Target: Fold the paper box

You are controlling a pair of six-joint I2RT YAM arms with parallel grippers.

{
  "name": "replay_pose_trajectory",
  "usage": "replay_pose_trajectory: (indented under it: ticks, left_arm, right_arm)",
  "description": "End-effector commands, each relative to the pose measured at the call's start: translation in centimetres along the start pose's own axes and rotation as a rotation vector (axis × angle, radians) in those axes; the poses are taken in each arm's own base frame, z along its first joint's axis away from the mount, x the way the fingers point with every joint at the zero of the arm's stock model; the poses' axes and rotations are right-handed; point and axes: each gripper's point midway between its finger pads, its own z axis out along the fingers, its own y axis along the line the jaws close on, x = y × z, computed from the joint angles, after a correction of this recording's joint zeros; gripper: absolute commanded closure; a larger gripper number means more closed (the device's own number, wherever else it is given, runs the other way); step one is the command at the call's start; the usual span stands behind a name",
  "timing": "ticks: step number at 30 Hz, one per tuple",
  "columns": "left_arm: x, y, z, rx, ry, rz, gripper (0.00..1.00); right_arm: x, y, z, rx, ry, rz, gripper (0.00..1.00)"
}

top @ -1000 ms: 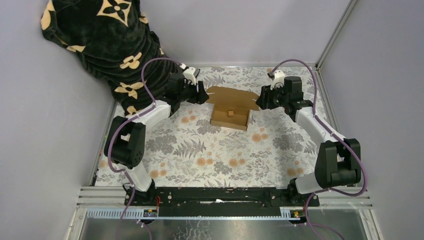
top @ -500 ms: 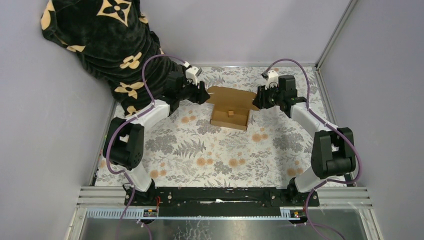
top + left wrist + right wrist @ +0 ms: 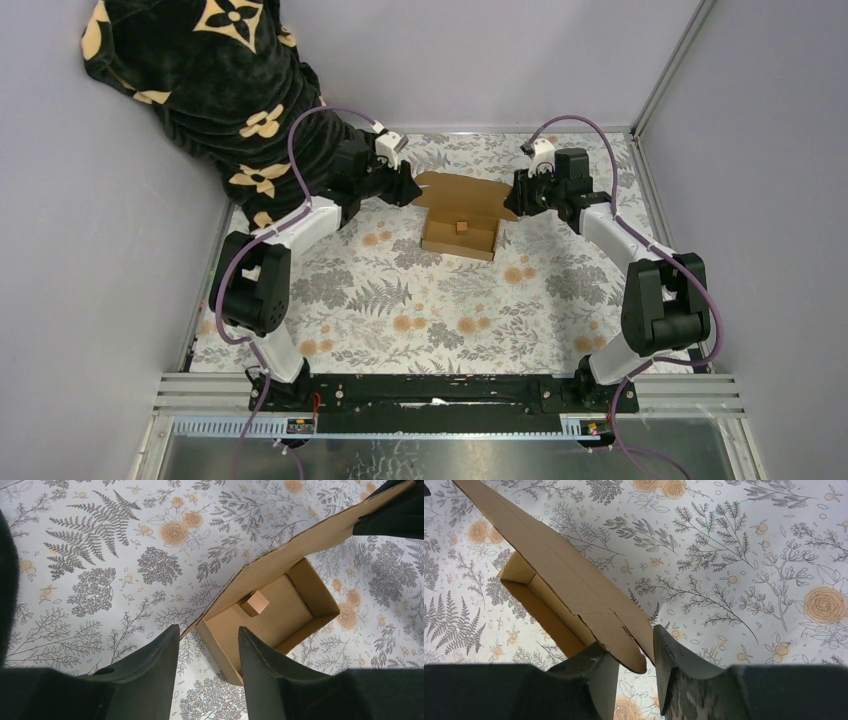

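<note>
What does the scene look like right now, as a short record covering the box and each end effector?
box: paper box, brown cardboard, tray open, lid flap raised
inside: small block
left end effector: fingers apart, over the box's corner
right end effector: fingers either side of the lid's rounded tab, grip unclear
surface: floral tablecloth

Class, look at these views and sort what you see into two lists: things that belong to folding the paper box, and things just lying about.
Belongs to the job: paper box, lid raised; left gripper and right gripper at the lid's two ends.
Just lying about: black flowered cloth at the far left; floral table cover; small brown block inside the box.
</note>
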Motion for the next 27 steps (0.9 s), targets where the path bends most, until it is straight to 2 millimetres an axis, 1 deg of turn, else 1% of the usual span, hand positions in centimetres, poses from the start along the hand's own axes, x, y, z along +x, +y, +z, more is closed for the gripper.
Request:
replay_pose_trajectory:
  ticks: [1, 9, 14, 21, 23, 25, 27]
  left_arm:
    - [-1.4, -0.4, 0.6, 0.037, -0.033, 0.052, 0.46]
    - [-1.1, -0.1, 1.3, 0.037, -0.041, 0.053, 0.48]
    - [-1.3, 0.0, 1.8, 0.049, -0.056, 0.054, 0.54]
    - [-1.5, -0.2, 2.6, 0.058, -0.059, 0.062, 0.61]
    - [-1.5, -0.4, 2.7, 0.062, -0.057, 0.065, 0.62]
    - [-1.6, -0.5, 2.8, 0.062, -0.055, 0.068, 0.63]
    - [-1.9, -0.6, 2.7, 0.061, -0.058, 0.072, 0.63]
  right_arm:
    - [-1.9, 0.8, 0.4, -0.022, -0.038, -0.046, 0.63]
    - [-1.4, 1.0, 0.8, -0.022, -0.02, -0.048, 0.63]
    - [-1.7, 1.3, 0.7, -0.021, -0.023, -0.055, 0.64]
    - [-1.7, 1.0, 0.4, 0.001, -0.019, -0.057, 0.64]
    - [-1.6, 0.8, 0.3, 0.014, -0.015, -0.057, 0.64]
    - [-1.5, 0.5, 0.2, 0.031, -0.012, -0.054, 0.6]
    - [-1.4, 0.3, 0.1, 0.047, -0.012, -0.052, 0.58]
